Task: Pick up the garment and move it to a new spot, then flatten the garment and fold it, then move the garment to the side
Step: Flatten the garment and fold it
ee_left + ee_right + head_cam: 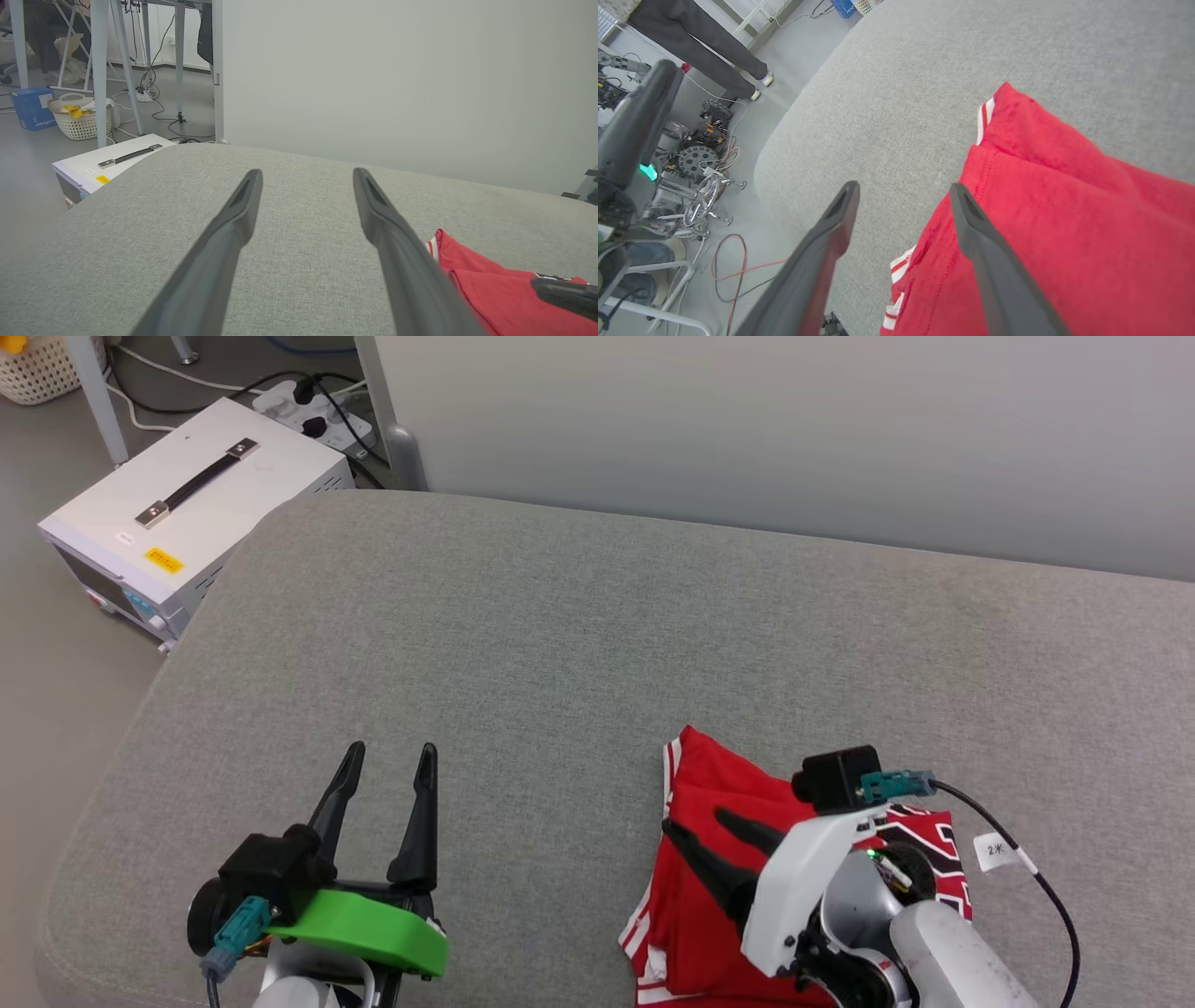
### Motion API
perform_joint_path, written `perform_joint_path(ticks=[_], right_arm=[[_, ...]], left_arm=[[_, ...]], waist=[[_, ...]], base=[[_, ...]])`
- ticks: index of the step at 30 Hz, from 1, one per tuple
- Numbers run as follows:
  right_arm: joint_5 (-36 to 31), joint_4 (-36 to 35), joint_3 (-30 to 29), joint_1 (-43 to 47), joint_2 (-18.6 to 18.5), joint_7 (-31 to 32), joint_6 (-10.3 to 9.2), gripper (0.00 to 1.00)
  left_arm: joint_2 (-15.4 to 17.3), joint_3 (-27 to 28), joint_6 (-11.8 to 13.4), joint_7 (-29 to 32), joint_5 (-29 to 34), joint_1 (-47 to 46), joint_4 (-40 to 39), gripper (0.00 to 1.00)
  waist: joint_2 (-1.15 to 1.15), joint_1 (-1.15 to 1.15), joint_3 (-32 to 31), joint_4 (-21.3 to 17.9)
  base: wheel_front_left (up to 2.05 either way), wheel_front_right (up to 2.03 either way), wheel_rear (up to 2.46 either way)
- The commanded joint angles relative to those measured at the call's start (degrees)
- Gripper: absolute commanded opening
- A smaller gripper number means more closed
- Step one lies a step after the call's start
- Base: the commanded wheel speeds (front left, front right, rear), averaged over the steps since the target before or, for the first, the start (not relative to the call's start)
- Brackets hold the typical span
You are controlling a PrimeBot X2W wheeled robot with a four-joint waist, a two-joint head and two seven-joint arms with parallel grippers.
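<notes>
Garment [709,775] lay folded at 5 o'clock on your grey worktop [597,644]; your left gripper [391,748] and right gripper [694,819] gaped empty, task apparently near done.

The garment [705,905], a red jersey-style shirt with white-and-red striped trim at its edges and black, white-outlined print at its right end, is lying folded into a compact, roughly rectangular bundle on the grey upholstered bench [560,644]. It is resting flat on the right side of the bench near the front edge, one layer overlapping another and a trimmed corner pointing toward the far side.
</notes>
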Motion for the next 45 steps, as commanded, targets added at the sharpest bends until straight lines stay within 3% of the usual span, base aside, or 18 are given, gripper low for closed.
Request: perform_joint_path(ticks=[1,5,12,21,27,45], right_arm=[[-3.7,-0.7,-0.4,-1.9,-0.3,-1.2,-0.03,1.0],[-11.8,-2.6,-1.5,-3.9,-2.2,-4.3,-0.03,1.0],[-22.1,-5.1,-4.6,-6.7,-9.7,-10.0,-0.03,1.0],[-28.6,-7.6,-15.0,-4.0,-14.9,-17.5,-0.03,1.0],[-29.2,-10.9,-24.1,2.8,-13.1,-21.7,-0.03,1.0],[-29.8,-16.1,-29.5,13.4,-4.8,-28.0,-0.03,1.0]], left_arm=[[0.2,0.0,-0.3,-0.3,-0.1,-0.3,0.1,1.0],[0.2,0.1,-0.3,-0.3,-0.1,0.0,-0.1,1.0],[-0.1,-0.2,-0.3,-0.3,-0.2,0.1,-0.6,1.0],[-0.5,-1.3,-0.3,-0.3,-0.1,0.2,-0.7,1.0],[-0.8,-1.8,-0.3,-0.3,-0.2,0.8,-1.0,1.0],[-1.4,-2.5,-0.3,-0.3,-0.4,3.3,-2.3,1.0]], waist=[[0.58,0.0,-0.2,-0.5],[0.58,0.0,-0.7,-1.8],[0.58,0.0,-1.2,-4.6],[0.58,0.0,-1.2,-7.1],[0.58,0.0,-1.4,-7.8],[0.58,0.0,-1.4,-8.3]], base=[[0.0,0.0,0.0],[0.0,0.0,0.0],[0.0,0.0,0.0],[0.0,0.0,0.0],[0.0,0.0,0.0],[0.0,0.0,0.0]])
